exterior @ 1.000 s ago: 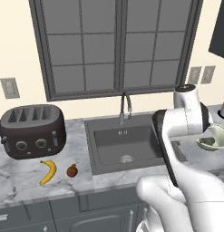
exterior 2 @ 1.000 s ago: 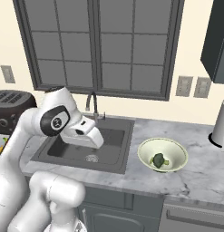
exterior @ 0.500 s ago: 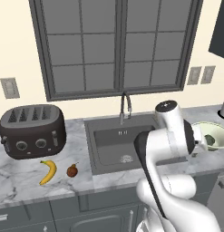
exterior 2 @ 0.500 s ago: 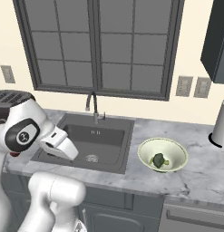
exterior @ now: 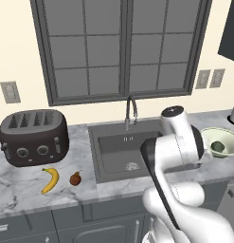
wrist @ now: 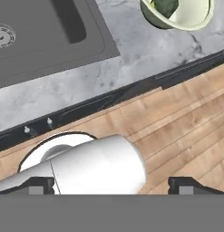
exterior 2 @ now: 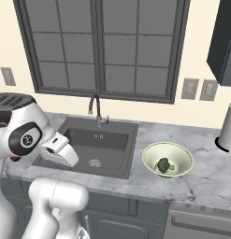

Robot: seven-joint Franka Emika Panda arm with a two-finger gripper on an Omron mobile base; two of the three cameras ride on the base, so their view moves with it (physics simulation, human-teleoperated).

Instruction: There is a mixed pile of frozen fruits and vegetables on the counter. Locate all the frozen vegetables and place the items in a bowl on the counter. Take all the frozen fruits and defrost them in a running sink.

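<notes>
The yellow banana and the brown fruit lie side by side on the counter, in front of the toaster and left of the sink. The broccoli floret rests in the pale green bowl right of the sink; both show again at the hand view's top edge, the bowl and the broccoli. My gripper is open, fingertips wide apart with nothing between them. It looks down over the counter's front edge. In the right base view the hand hangs over the sink's front left.
A dark toaster stands at the back left of the counter. The arched faucet rises behind the sink, and the round drain shows in the basin. A pale appliance stands at the far right. Wooden floor lies below the counter edge.
The arm has swung left, from over the middle of the sink to its left front. The gripper stayed open. The foods and the bowl have not moved.
</notes>
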